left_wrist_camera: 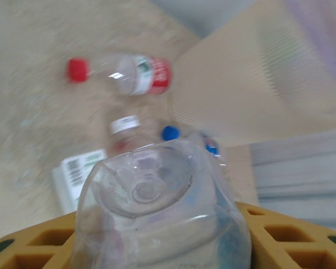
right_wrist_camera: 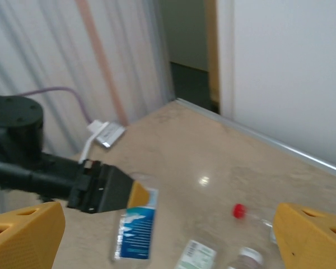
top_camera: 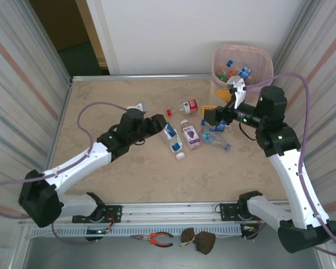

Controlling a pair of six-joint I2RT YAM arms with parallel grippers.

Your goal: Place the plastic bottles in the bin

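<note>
- Table: beige stone-look top, with the loose plastic bottles clustered right of centre.
- Bin: pale pink, past the table's far right corner. Several bottles are already inside, blue caps and a blue label showing. Print is too small to read.
- Right gripper: over the right side of the cluster, near the bin and pointing left. The yellow fingers are spread wide with nothing between them.
- Left gripper: reaches in from the left, clenched on the blue-label bottle. The clear base faces the wrist camera and the yellow pads press both sides.
- The right wrist view shows that bottle's label as blue and white with a mountain-like graphic. Wording is blurred and unreadable. It's lifted clear of the table.
- Purple-label bottle: lies just right of the held one. It's clear, and the text on the label is illegible.
- Red-label bottle: clear, lying on its side beyond the purple one, red cap pointing left. The white print on the red band is too blurred to read.
- Blue-capped bottles: small crumpled ones lying below the right gripper.
- Barcode label: white, on a bottle beside the held one. The digits aren't legible.
</note>
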